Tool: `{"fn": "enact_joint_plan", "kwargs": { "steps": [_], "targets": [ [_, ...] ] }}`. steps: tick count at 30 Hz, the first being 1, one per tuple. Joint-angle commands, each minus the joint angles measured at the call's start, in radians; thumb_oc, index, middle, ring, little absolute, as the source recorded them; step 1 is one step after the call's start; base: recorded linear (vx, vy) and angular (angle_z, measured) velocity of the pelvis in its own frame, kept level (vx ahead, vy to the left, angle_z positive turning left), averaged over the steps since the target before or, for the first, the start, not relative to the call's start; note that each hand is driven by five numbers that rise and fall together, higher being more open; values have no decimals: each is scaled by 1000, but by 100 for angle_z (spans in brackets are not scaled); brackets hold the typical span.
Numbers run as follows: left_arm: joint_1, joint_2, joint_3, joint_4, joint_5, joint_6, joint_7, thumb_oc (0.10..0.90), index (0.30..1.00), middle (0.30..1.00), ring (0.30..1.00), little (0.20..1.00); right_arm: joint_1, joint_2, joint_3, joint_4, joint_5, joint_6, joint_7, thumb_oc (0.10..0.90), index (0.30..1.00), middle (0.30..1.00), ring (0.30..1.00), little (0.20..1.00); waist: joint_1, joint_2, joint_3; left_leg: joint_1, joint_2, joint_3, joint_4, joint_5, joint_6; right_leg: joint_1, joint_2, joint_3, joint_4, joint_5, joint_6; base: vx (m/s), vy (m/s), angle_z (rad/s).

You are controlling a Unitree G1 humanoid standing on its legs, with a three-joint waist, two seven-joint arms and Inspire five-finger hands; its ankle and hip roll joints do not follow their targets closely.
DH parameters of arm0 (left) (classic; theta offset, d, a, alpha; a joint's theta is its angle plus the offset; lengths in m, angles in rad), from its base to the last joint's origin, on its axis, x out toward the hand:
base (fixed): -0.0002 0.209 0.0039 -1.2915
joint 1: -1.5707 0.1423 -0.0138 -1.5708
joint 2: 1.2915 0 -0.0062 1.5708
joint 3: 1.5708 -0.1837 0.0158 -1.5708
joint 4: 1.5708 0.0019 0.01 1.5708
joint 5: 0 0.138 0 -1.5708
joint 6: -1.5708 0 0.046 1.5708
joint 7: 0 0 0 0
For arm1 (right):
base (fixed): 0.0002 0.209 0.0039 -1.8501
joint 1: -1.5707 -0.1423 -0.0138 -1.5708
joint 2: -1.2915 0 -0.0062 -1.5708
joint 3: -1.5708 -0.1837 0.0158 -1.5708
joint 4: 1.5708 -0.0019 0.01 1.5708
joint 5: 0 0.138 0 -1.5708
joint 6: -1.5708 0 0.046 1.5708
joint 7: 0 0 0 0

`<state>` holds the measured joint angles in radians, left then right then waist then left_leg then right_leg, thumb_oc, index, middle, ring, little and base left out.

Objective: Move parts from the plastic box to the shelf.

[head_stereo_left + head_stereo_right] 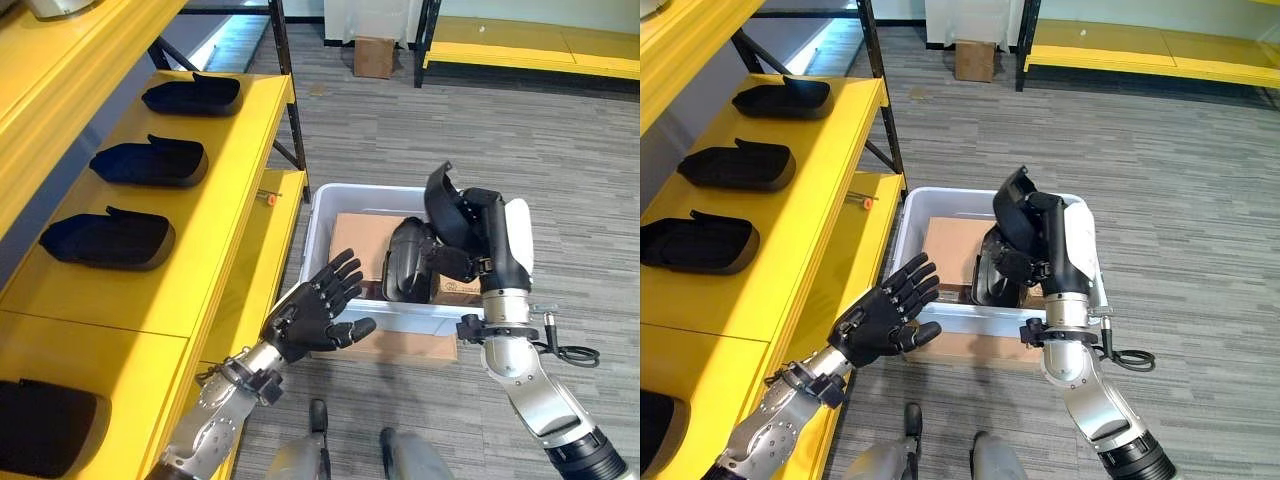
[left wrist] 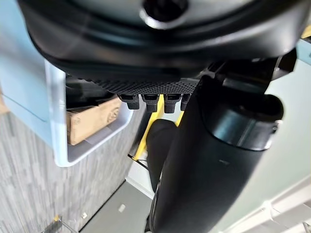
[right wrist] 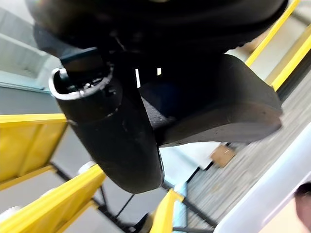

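Beside the yellow shelf (image 1: 215,190), a black part (image 1: 1012,212) is held above the plastic box (image 1: 925,315) by the curled right hand (image 1: 1040,250), while the left hand (image 1: 315,310) is spread, ready to receive it.

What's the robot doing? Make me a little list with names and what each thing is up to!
right hand: curled round a black part, lifted above the plastic box
left hand: open, fingers spread, holding nothing, between shelf and box
plastic box: on a cardboard box, holding another black part and cardboard
shelf: yellow, black parts in a row on it
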<state>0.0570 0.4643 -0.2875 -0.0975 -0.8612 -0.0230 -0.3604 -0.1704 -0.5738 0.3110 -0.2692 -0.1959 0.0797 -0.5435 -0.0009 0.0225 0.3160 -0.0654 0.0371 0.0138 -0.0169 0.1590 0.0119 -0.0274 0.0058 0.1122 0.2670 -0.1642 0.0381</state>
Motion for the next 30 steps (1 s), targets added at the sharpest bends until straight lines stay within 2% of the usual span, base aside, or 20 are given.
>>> {"fn": "enact_joint_plan", "kwargs": {
  "steps": [1, 3, 5, 6, 7, 10, 12, 13, 15, 18, 19, 20, 21, 24, 25, 26, 28, 30],
  "targets": [
    [-39, -40, 11, -74, -71, -45, -68, 900, 1000, 1000, 1000, 1000, -134, -35, -34, -42, -10, -103, -42, 400, 300, 300, 300, 300, 15, -14, -105, -56, -34, -151, 25, -115, 11, 75, 65, -4, -38, -7, -35, -113, -104, 17],
    [-57, -58, -3, -74, -48, -42, -89, 900, 1000, 1000, 1000, 1000, -144, -24, -39, -24, 2, -123, -47, 400, 300, 300, 300, 300, 3, -13, -87, -86, 8, -105, 9, -78, -19, 110, 63, -8, -76, -15, -52, -120, -122, 8],
    [-92, -66, -17, -64, -28, -22, -107, 900, 1000, 1000, 1000, 1000, -126, -20, -66, -18, 0, -142, -65, 400, 300, 300, 300, 300, -28, -10, -81, -95, 35, -8, 27, -83, -26, 119, 53, -41, -91, -16, -57, -126, -63, 22],
    [-102, -67, -23, -60, -29, -20, -114, 900, 1000, 1000, 1000, 1000, -120, -19, -74, -20, -4, -141, -68, 400, 300, 300, 300, 300, -36, -10, -82, -97, 37, 15, 38, -89, -27, 118, 50, -48, -95, -15, -58, -253, -23, 77],
    [-132, -62, -49, -54, -7, -36, -144, 900, 1000, 1000, 1000, 1000, -93, -19, -108, -31, -2, -156, -58, 400, 300, 300, 300, 300, -70, -13, -91, -96, 39, 92, 112, -138, -18, 100, 28, -79, -97, -6, -57, -201, 0, 78],
    [-140, -55, -59, -81, 58, -42, -160, 900, 1000, 1000, 1000, 1000, -71, -15, -131, -49, -2, -148, -46, 400, 300, 300, 300, 300, -91, -21, -100, -74, 38, 142, 179, -204, -1, 83, 2, -102, -95, 8, -50, -166, 44, 99],
    [-158, -28, -73, -116, 105, -90, -131, 900, 1000, 1000, 1000, 1000, -56, -21, -156, -53, 16, -108, -45, 400, 300, 300, 300, 300, -118, -27, -115, -9, 57, 196, 224, -271, 11, 67, -27, -135, -79, 8, -43, -156, 124, 59],
    [-160, -27, -71, -120, 101, -85, -130, 900, 1000, 1000, 1000, 1000, -55, -22, -159, -54, 17, -106, -46, 400, 300, 300, 300, 300, -119, -26, -117, -5, 60, 199, 221, -269, 11, 63, -28, -138, -78, 11, -44, -170, 135, 74],
    [-200, -22, -53, -157, 93, -96, -103, 900, 1000, 1000, 1000, 1000, -38, -27, -196, -60, 26, -127, -64, 400, 300, 300, 300, 300, -134, -21, -138, 50, 103, 213, 220, -258, -1, 32, -47, -179, -40, -4, -45, -222, 156, 90],
    [-235, -29, -34, -191, 72, -103, -87, 900, 1000, 1000, 1000, 1000, -53, -28, -219, -58, 31, -125, -49, 400, 300, 300, 300, 300, -137, -13, -150, 88, 175, 209, 215, -195, -35, 1, -70, -218, -3, -24, -57, -189, 193, 74],
    [-238, -29, -32, -194, 73, -106, -85, 900, 1000, 1000, 1000, 1000, -57, -28, -219, -58, 31, -124, -46, 400, 300, 300, 300, 300, -138, -12, -149, 90, 183, 207, 215, -186, -41, -1, -71, -223, 1, -26, -59, -269, 331, 82],
    [-250, -39, -26, -214, 86, -122, -79, 900, 1000, 1000, 1000, 1000, -94, -32, -219, -44, 26, -106, -35, 400, 300, 300, 300, 300, -132, -3, -145, 99, 251, 206, 230, -105, -80, -20, -101, -261, 25, -34, -66, -290, 366, 82],
    [-251, -42, -25, -218, 90, -131, -75, 900, 1000, 1000, 1000, 1000, -108, -36, -217, -37, 25, -105, -33, 400, 300, 300, 300, 300, -130, 1, -143, 102, 266, 207, 232, -92, -88, -26, -111, -270, 34, -36, -67, -395, 523, 84],
    [-236, -33, 4, -227, 125, -157, -52, 900, 1000, 1000, 1000, 1000, -143, -53, -209, -17, 29, -107, -28, 400, 300, 300, 300, 300, -119, 35, -131, 115, 275, 205, 195, -98, -103, -55, -152, -289, 80, -51, -53, -225, 404, 56],
    [-217, -20, 17, -229, 177, -149, 3, 900, 1000, 1000, 1000, 1000, -147, -56, -210, -9, 32, -103, -34, 400, 300, 300, 300, 300, -116, 42, -124, 133, 272, 221, 171, -115, -106, -48, -169, -297, 92, -59, -44, -210, 491, 45],
    [-207, -8, 28, -218, 235, -205, 40, 900, 1000, 1000, 1000, 1000, -137, -50, -210, -11, 5, -92, -78, 400, 300, 300, 300, 300, -103, 54, -123, 143, 268, 228, 140, -112, -107, -36, -187, -314, 80, -46, -30, -192, 423, 38],
    [-181, 14, 72, -239, 206, -205, -2, 900, 1000, 1000, 1000, 1000, -129, -41, -247, 0, -33, -96, -129, 400, 300, 300, 300, 300, -83, 56, -117, 145, 259, 233, 126, -125, -112, -11, -212, -339, 64, -36, -13, -164, 304, 50],
    [-157, 24, 96, -258, 271, -228, 3, 900, 1000, 1000, 1000, 1000, -137, -19, -256, 21, -54, -88, -136, 400, 300, 300, 300, 300, -49, 53, -123, 144, 234, 218, 95, -147, -109, 24, -237, -378, 17, -3, 10, -158, 277, 56]
  ]
}}
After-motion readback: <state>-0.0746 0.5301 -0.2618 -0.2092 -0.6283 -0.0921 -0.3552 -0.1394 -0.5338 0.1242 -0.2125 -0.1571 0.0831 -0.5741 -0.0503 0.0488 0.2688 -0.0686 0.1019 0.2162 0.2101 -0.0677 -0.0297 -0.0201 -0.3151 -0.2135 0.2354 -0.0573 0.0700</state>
